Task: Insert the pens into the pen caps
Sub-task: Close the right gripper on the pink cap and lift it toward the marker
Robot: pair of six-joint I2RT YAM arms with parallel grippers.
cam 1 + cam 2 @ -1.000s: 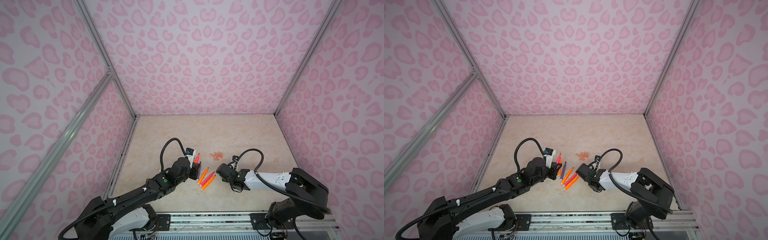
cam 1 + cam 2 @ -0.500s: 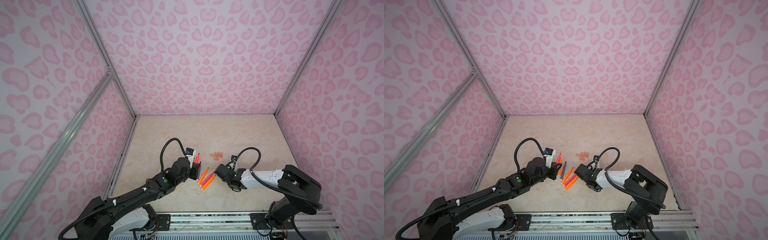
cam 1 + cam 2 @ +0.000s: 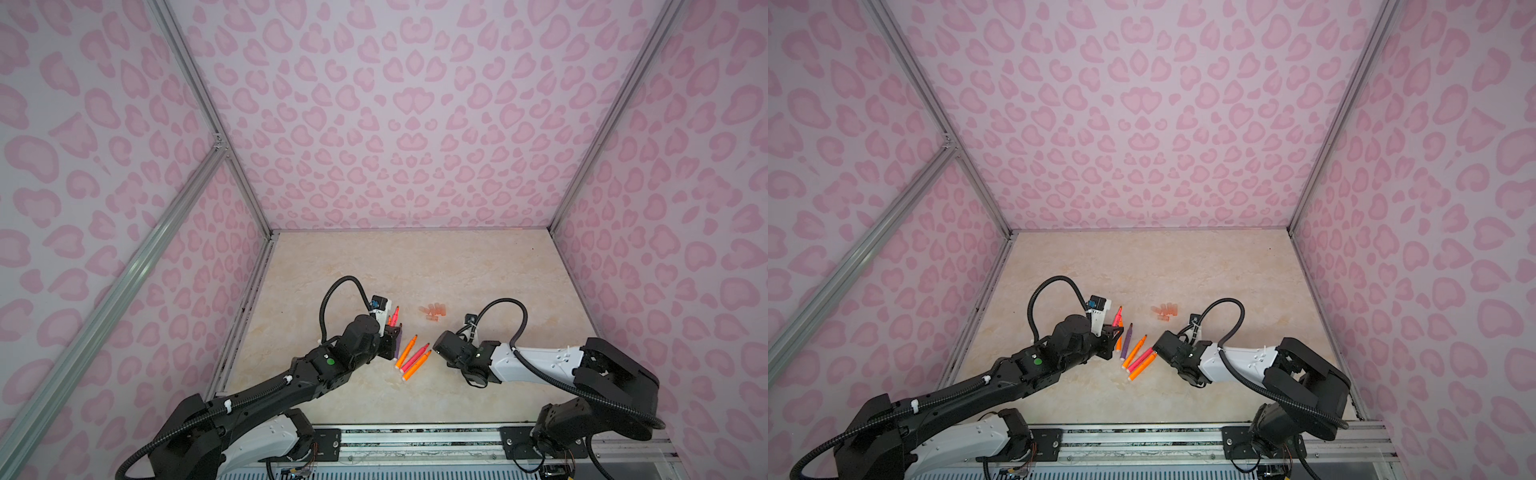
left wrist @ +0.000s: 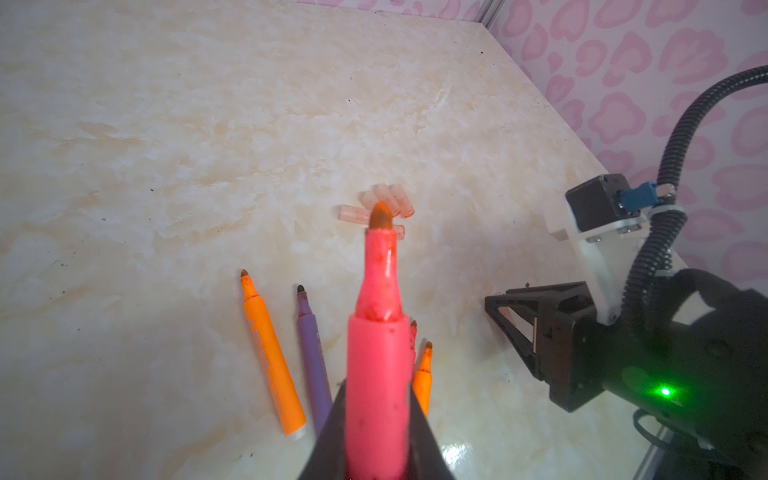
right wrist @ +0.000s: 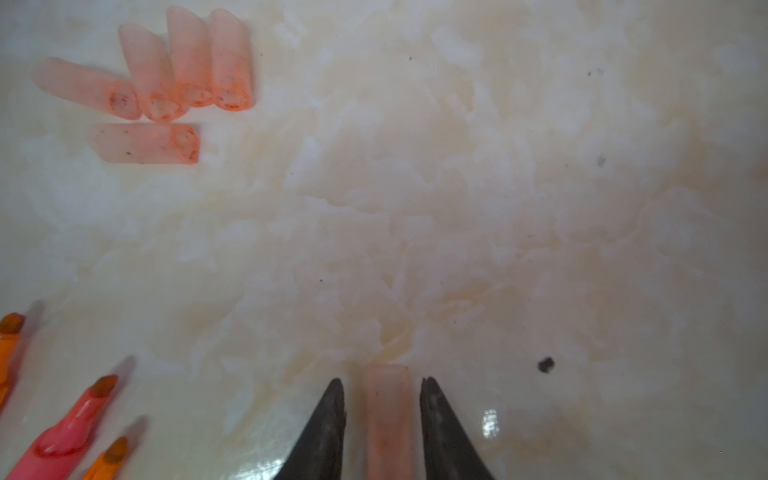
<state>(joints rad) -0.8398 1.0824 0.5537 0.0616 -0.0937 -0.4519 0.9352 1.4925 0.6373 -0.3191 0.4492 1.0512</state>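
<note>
Entry: pen-capping job, by the look of it barely begun, with none of the six pens wearing a cap. Left pincer [image 4: 376,395]: pressed tight on a pink-red pen [image 4: 376,332], bare tip raised, low and just left of centre in both top views. Right pincer [image 5: 384,382]: low and just right of centre in both top views, jaws slightly spread either side of one cap [image 5: 388,415]. A sliver of table [image 3: 415,266] shows on each side of it, so it is not pinched as far as can be seen. Loose caps [image 5: 166,83]: five in a huddle, four fanned and touching, a fifth crosswise just beside them, above the pens at lower centre in both top views. Loose pens [image 3: 1135,351]: five, flat on the table between the pincers, three orange, one purple, one pink-red. All their tips are bare and point up the frame or up and right. Outstanding, as judged: all six joins, the first probably the raised pen and the cap between the right jaws. Not legible: the top views hide the right jaws and their cap under the wrist. The cap's near end runs off the right wrist view. The raised pen's butt is buried in the left jaws, and its tip masks part of the huddle in the left wrist view. One orange pen and the purple one sit partly behind the left pincer in the top views.
</note>
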